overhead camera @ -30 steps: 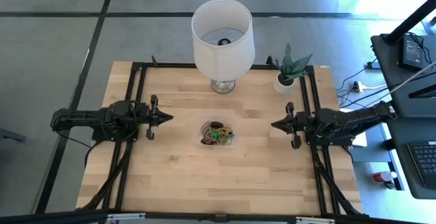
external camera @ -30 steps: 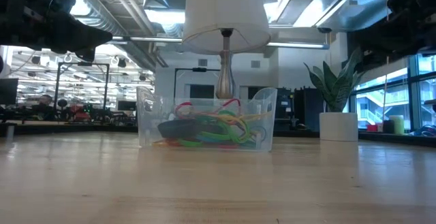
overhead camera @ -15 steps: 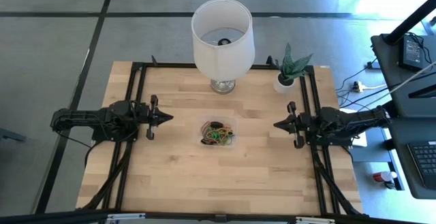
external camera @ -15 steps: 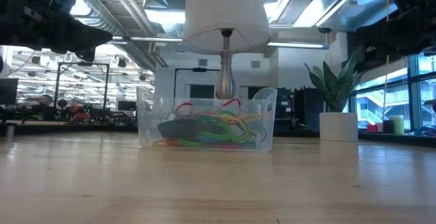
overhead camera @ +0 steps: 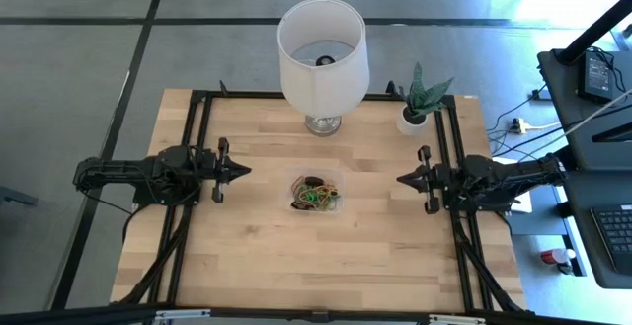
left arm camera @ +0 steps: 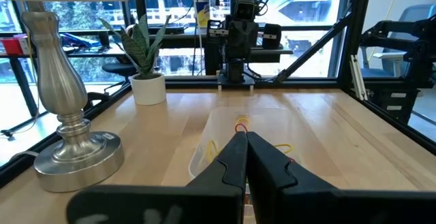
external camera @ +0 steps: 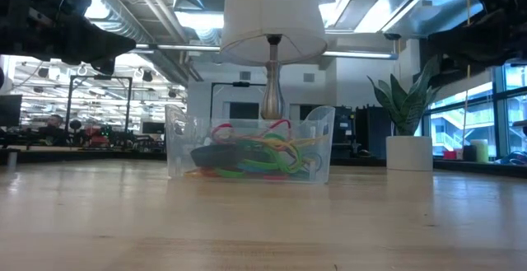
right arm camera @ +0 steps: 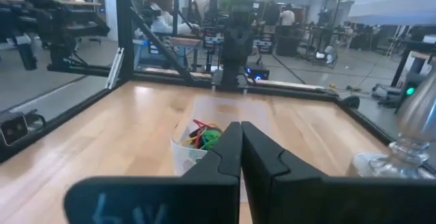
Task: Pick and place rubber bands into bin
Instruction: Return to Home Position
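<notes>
Two arms: I have both sitting at the side edges of the wooden table [overhead camera: 257, 256], pointing inward at each other and held above the wood.
Left gripper [overhead camera: 241, 170]: at the left edge, well apart from the bin; its fingers are pressed together with nothing between them.
Bin [overhead camera: 292, 181]: clear tub at mid-table, between the two grippers and in front of the lamp.
Rubber bands [overhead camera: 318, 199]: heaped inside the bin, a tangle of green, yellow, red and dark loops.
Lamp [overhead camera: 321, 53]: white shade on a silver base, at the back edge.
Right gripper [overhead camera: 400, 179]: at the right edge, fingers closed tip to tip, holding nothing.
Potted plant [overhead camera: 415, 118]: white pot, back right, near the lamp.
</notes>
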`<state>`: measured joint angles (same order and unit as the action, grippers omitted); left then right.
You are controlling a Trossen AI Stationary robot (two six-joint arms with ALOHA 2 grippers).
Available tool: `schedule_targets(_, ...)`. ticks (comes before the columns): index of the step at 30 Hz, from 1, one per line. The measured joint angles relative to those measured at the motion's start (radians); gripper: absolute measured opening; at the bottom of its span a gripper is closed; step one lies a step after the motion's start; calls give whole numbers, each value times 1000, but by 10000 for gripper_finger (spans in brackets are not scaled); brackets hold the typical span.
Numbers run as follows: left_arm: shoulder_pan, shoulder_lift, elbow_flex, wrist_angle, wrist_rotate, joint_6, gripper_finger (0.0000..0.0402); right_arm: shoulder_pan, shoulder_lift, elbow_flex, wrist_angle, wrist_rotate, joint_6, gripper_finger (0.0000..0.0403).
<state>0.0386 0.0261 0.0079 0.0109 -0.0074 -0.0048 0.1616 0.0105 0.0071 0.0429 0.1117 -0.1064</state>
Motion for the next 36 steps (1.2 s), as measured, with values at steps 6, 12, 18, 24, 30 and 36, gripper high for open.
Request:
schedule_targets(6, 0, 0, 0, 0, 0, 0, 4, 0, 0, 0, 0, 0, 89, 9)
schedule_targets(12, 0, 0, 0, 0, 0, 0, 4, 0, 0, 0, 0, 0, 104, 9)
schedule_targets(18, 0, 0, 0, 0, 0, 0, 4, 0, 0, 0, 0, 0, 104, 10)
schedule_targets(24, 0, 0, 0, 0, 0, 0, 4, 0, 0, 0, 0, 0, 102, 10)
schedule_targets(30, 0, 0, 0, 0, 0, 0, 4, 0, 0, 0, 0, 0, 101, 10)
schedule_targets(36, 0, 0, 0, 0, 0, 0, 4, 0, 0, 0, 0, 0, 102, 10)
